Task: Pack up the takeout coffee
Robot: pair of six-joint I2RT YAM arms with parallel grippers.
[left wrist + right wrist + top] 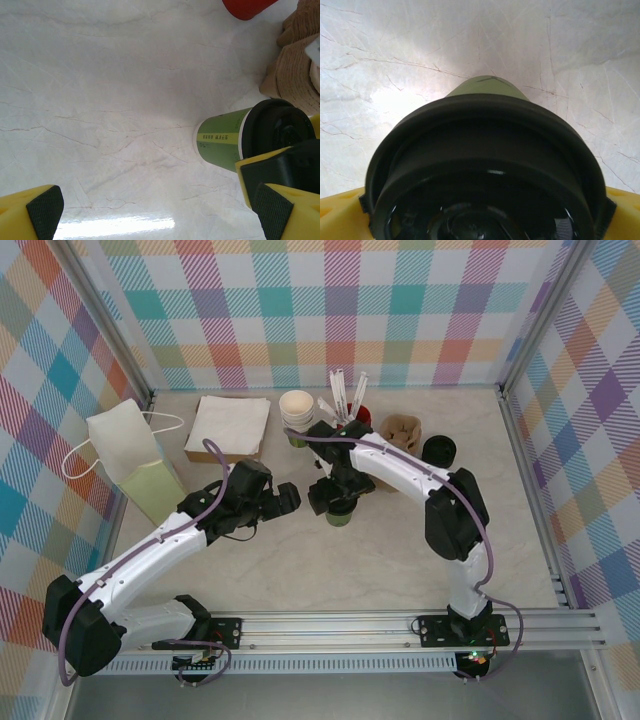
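Saw R fingers (336, 496) open over coffee cup (340, 514) at its black lid (485, 150). Cup upright mid-bench (400, 570); couldn't tell if base touched. L fingers (287, 499) spread wide, empty, just beside cup on its left. Paper bag (128, 455) stood well apart, far left. Red cup w/ sticks (356, 423) behind.

Left arm (150, 555): white links run low from the base toward table centre. Left gripper (289, 499): yellow fingers (35, 212) spread wide, nothing between them.
Right arm (440, 490): elbow folded, forearm reaching left. Right gripper (335, 500): open over the olive-green paper cup with black plastic lid (485, 165).
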